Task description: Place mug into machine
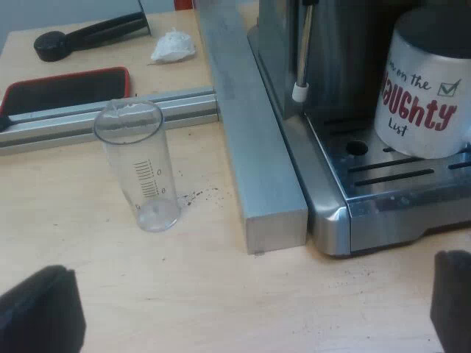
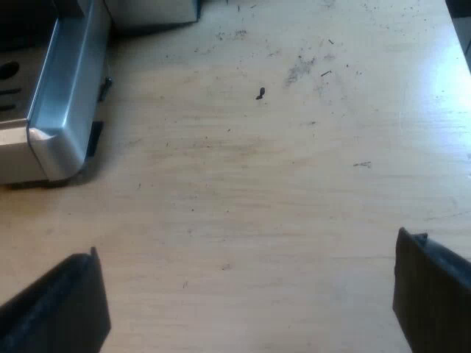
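Observation:
A white mug (image 1: 422, 94) with red and black lettering stands on the drip tray (image 1: 383, 173) of the espresso machine (image 1: 346, 44), under its front. My left gripper (image 1: 254, 305) hovers open over the wooden table short of the machine, fingers wide apart, nothing between them. My right gripper (image 2: 246, 298) is open too, above bare wood beside a corner of the machine's base (image 2: 62, 110).
An empty measuring glass (image 1: 140, 165) stands upright on the table near a metal bar (image 1: 250, 140). Beyond lie a metal rail (image 1: 103, 118), a dark red-edged mat (image 1: 66, 90), a black-handled tool (image 1: 88, 35) and a crumpled white tissue (image 1: 174, 46). The steam wand (image 1: 302, 59) hangs beside the mug.

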